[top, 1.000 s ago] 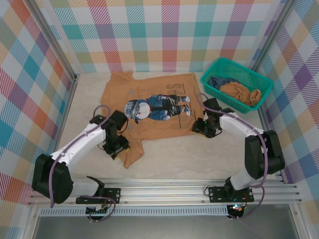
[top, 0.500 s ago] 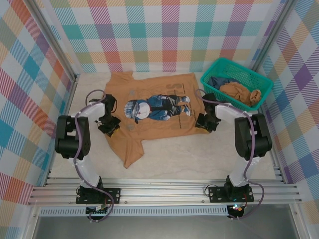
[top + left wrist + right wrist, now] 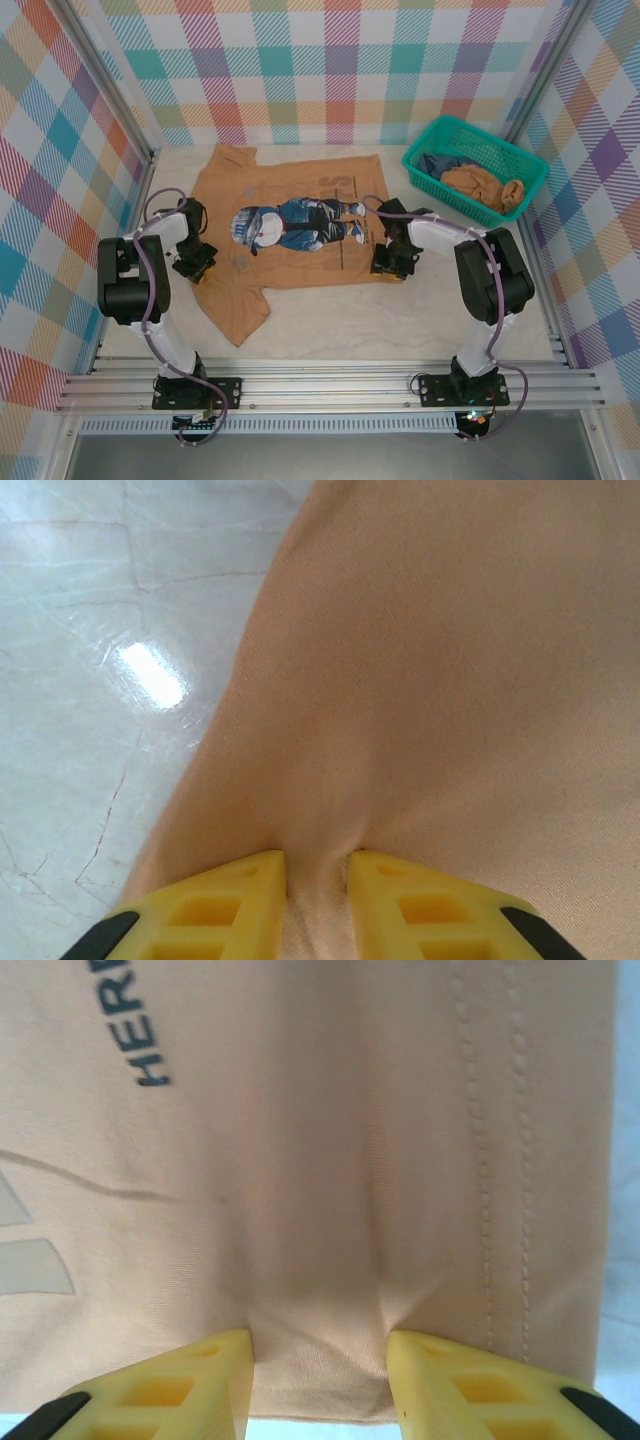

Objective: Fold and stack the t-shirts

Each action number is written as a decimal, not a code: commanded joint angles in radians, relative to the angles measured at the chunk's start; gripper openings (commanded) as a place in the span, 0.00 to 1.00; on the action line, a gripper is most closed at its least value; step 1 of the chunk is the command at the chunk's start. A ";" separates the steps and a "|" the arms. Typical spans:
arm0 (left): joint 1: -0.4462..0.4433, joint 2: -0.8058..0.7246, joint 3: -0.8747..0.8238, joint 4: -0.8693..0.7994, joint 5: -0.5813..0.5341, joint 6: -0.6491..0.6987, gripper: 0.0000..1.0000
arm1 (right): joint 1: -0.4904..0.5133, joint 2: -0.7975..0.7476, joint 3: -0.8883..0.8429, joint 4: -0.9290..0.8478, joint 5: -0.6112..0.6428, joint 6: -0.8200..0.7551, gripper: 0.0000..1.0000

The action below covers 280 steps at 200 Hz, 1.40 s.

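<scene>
Where the pale, marble-veined table [image 3: 400,310] meets the plaid wall on the left, we see the left gripper [image 3: 195,265] low on the left edge of the printed t-shirt [image 3: 340,262]. In its wrist view, the left gripper [image 3: 318,865] has its blunt yellow plastic fingers [image 3: 220,900], moulded with hollow cells, drawn close together with a ridge of the printed t-shirt [image 3: 450,680] pinched up between them. The cloth there is a fine, matte tan knit, and its curved edge lies against the glossy table [image 3: 90,680].

The shirt is spread nearly flat in the middle of the table with the chest up. One short sleeve juts toward the near edge at lower left. A blue and white cartoon figure [image 3: 295,222] lies sideways across it.

At the shirt's right edge sits the right gripper [image 3: 388,262]. Its wrist view shows the right gripper [image 3: 320,1345] part open over the hem. The fabric puckers into soft folds between the yellow fingers [image 3: 170,1385], beside two rows of stitching and some dark printed letters [image 3: 130,1030].

Further right, by the far corner, stands a teal plastic mesh basket [image 3: 455,192] – rectangular and set at an angle. It holds a crumpled tan shirt [image 3: 480,185] and a dark blue cloth [image 3: 435,163].
</scene>
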 commanded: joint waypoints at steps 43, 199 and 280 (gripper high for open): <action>-0.092 0.082 0.000 -0.001 0.053 -0.004 0.25 | -0.041 -0.074 -0.157 -0.071 0.057 0.052 0.42; -0.448 -0.666 -0.559 -0.258 0.252 -0.265 0.37 | -0.043 -0.494 -0.256 0.006 -0.414 0.031 0.52; -0.460 -0.636 -0.552 -0.191 0.269 -0.304 0.32 | -0.042 -0.519 -0.319 0.022 -0.417 0.041 0.51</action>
